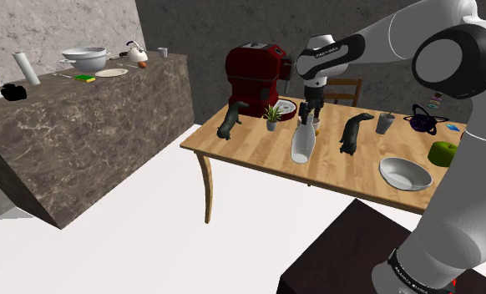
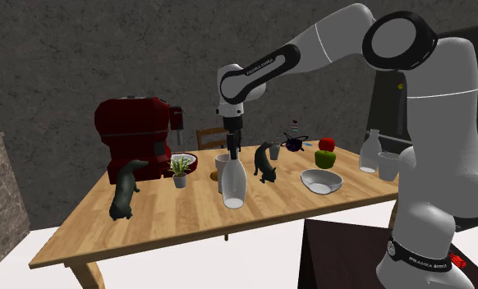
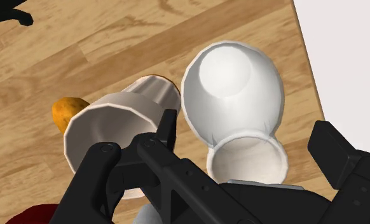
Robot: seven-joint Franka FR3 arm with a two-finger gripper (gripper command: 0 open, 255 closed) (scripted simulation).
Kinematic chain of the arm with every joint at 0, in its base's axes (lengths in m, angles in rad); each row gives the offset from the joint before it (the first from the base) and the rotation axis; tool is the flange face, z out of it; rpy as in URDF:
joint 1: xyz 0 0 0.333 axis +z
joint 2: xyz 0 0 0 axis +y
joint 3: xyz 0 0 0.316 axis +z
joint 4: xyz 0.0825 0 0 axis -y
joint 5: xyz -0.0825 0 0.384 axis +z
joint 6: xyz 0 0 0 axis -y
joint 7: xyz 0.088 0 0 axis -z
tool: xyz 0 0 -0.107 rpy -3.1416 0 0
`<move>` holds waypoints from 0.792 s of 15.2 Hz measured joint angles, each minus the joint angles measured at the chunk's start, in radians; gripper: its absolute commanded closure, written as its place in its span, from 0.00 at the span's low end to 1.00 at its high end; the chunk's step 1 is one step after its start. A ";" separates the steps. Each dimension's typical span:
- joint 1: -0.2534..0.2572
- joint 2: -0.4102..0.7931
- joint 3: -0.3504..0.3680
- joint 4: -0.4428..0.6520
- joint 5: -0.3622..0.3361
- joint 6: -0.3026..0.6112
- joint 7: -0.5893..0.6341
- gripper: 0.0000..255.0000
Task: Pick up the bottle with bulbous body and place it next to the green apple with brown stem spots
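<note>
Your hand [image 3: 246,135] stands wide open, its fingers on either side of the white bottle's [image 3: 234,83] neck without touching it. The bottle stands upright on the table [image 1: 250,152], just beside an empty ribbed cup [image 3: 114,119]. It is well apart from the green apple [image 1: 442,152] and the empty bowl [image 1: 404,173].

A white bottle with a bulbous body [image 3: 231,83] is seen from above on a light wooden tabletop [image 3: 114,44]. Its open neck is flanked by the black fingers [image 3: 166,127] of the gripper [image 3: 246,132], which are spread apart and touch neither side. A pale fluted cup [image 3: 123,118] is set just beside the bottle, and a small orange lump [image 3: 66,111] lies against the cup's far side.
</note>
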 measured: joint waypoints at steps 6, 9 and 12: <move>0.000 0.000 0.000 -0.001 0.000 0.001 0.000 1.00; 0.000 0.000 0.000 -0.001 0.000 0.001 0.000 1.00; 0.000 0.000 0.000 -0.001 0.000 0.001 0.000 1.00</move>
